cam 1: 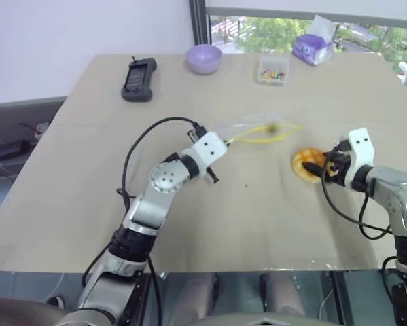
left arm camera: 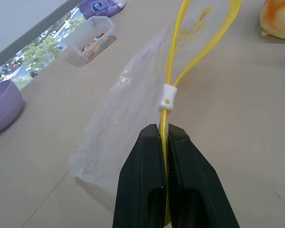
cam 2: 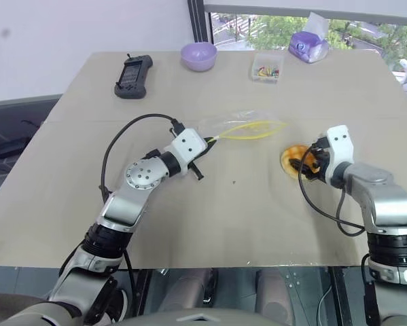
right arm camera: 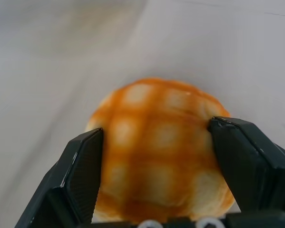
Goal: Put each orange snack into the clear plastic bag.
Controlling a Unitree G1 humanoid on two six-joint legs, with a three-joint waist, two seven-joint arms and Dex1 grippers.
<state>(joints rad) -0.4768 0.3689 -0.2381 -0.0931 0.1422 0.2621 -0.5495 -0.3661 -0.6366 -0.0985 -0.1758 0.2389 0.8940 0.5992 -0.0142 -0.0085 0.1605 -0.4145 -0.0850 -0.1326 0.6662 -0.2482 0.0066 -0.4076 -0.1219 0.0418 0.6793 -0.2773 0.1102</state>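
Observation:
The clear plastic bag (cam 1: 257,129) is held up over the middle of the table, its yellow zip strip (left arm camera: 173,61) spread in a loop with a white slider on it. My left gripper (left arm camera: 165,128) is shut on the near end of that strip, at the bag's left corner (cam 1: 222,144). To the right of the bag is the orange snack (cam 1: 303,163), a round bun with a criss-cross top. My right gripper (right arm camera: 156,127) reaches around it from the right, still part open, one finger on each side. The bun (right arm camera: 156,142) sits low at the table surface.
At the table's far side stand a black handheld device (cam 1: 138,79), a purple bowl (cam 1: 203,58), a small clear box of colourful bits (cam 1: 273,70) and a purple tissue pack (cam 1: 312,47). Bare tabletop (cam 1: 257,224) stretches toward the front edge.

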